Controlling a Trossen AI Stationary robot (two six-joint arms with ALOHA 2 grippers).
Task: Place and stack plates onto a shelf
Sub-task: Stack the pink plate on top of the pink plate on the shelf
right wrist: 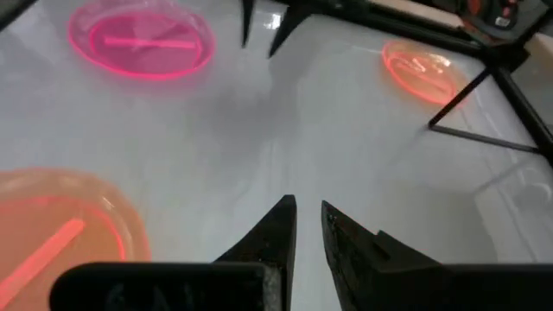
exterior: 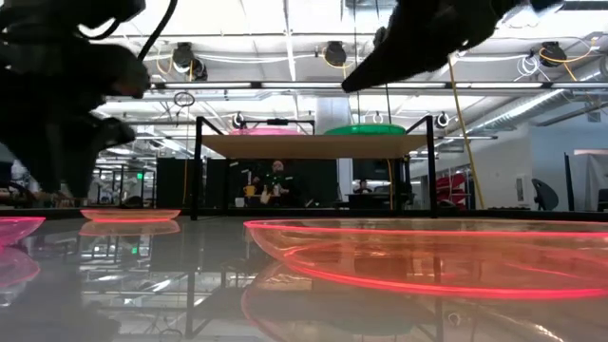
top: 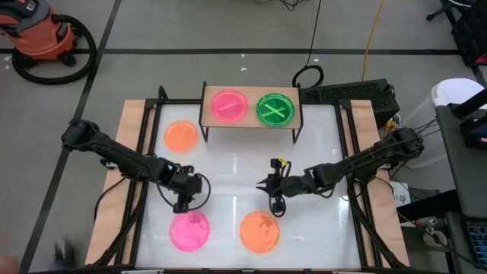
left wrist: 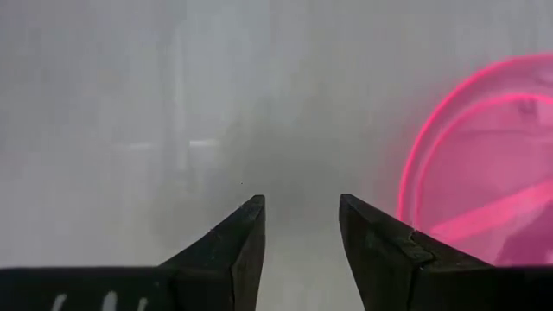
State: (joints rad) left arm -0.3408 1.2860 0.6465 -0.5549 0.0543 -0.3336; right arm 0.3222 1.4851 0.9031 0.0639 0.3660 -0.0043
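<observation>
Bench (top: pixel 319 144): white top, carrying five plates and a shelf. Shelf (top: pixel 249 124): light-wood board on thin black legs, at the far edge, centre. On the shelf, side by side: pink plate (top: pixel 228 105) on the left, green plate (top: pixel 275 109) on the right; in the low view both show as thin rims above the board. On the bench: small orange plate (top: pixel 181 136) at far left, just beside the shelf's left legs; second pink plate (top: pixel 189 230) at near left; large-looking orange plate (top: pixel 260 231) at near centre, closest to the low camera. Left claw (top: pixel 183 205): hanging above the bench just beyond the far edge of the near pink plate, fingers (left wrist: pixel 232 250) parted by a moderate gap, nothing between them; the plate's rim lies beside one finger. Right claw (top: pixel 277 207): above the bench just past the far rim of the near orange plate, fingers (right wrist: pixel 275 229) drawn close with a narrow slit left, holding nothing.
</observation>
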